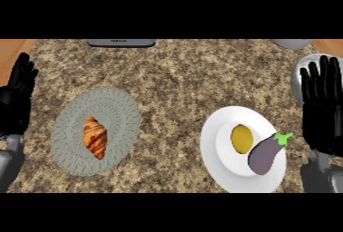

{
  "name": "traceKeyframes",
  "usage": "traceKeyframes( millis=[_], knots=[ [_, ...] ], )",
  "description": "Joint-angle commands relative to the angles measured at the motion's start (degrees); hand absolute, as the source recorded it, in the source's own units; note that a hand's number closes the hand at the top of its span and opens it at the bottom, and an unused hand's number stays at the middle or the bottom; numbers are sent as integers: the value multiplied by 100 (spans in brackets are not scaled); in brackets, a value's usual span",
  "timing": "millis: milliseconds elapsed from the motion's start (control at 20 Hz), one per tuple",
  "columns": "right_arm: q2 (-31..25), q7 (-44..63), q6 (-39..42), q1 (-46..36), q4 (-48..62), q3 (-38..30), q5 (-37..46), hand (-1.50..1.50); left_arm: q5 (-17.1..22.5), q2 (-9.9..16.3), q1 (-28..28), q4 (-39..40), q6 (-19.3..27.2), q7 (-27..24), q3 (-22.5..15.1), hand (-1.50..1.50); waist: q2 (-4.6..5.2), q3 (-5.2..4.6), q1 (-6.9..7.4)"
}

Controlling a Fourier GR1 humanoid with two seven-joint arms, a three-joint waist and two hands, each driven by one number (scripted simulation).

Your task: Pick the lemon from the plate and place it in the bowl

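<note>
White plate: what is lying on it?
On the white plate lie a yellow lemon and a purple eggplant, side by side. The plate beneath them is hidden.

Even, soft light; faint shadows under the plate; no glare.

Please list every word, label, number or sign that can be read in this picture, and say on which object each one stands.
No text can be read here.
The dark grey object at the counter's top edge bears a small mark, too blurred to read.
The white plate, lemon, eggplant, croissant and grey plate carry no writing.
</note>
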Motion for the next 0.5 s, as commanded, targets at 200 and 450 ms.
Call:
traceKeyframes(
  millis=[200, 450],
  knots=[
    [-1398, 550, 177, 140, -1033, 229, 1344, 150, 58, -75, 292, -35, -282, -6, 9, 0, -62, 35, -73],
    [-1911, 1751, -965, 1707, 123, -98, 3062, -150, 208, -170, 602, -101, -305, 99, -26, 0, -75, -4, -422]
  ],
)
